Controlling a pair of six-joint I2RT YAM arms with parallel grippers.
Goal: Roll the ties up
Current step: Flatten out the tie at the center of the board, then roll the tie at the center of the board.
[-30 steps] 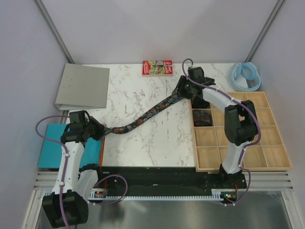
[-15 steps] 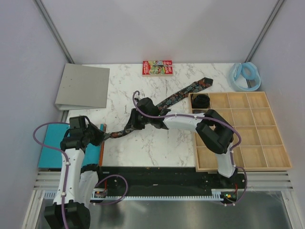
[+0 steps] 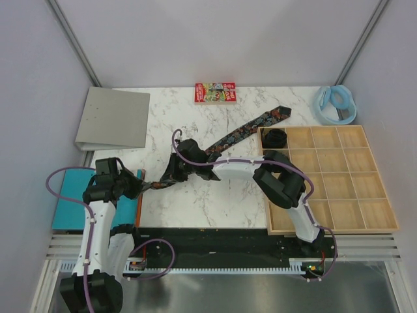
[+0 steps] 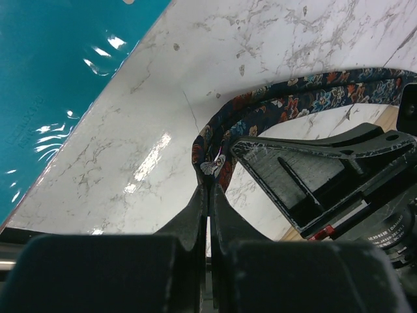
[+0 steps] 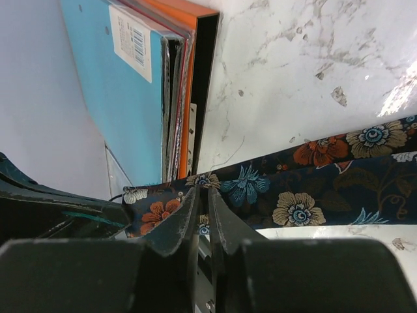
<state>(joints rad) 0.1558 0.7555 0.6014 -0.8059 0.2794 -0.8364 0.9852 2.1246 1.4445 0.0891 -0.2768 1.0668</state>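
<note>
From above, a long dark navy floral-print fabric necktie [image 3: 241, 134] is seen laid on the white marble-patterned table [image 3: 215, 202]. Its long axis runs diagonally, the wide tip pointing far right beside a wooden compartment tray [image 3: 332, 229], the narrow end near left. A coiled tie [image 3: 275, 137] is lodged in the tray's far-left compartment.

In the left wrist view, the left gripper [image 4: 210, 179] is shown pressed together on the narrow end.

In the right wrist view, the right gripper [image 5: 202, 192] is seen pinching the strip's edge close by. The cloth is judged soft, light and limp, best gripped at the narrow end.
</note>
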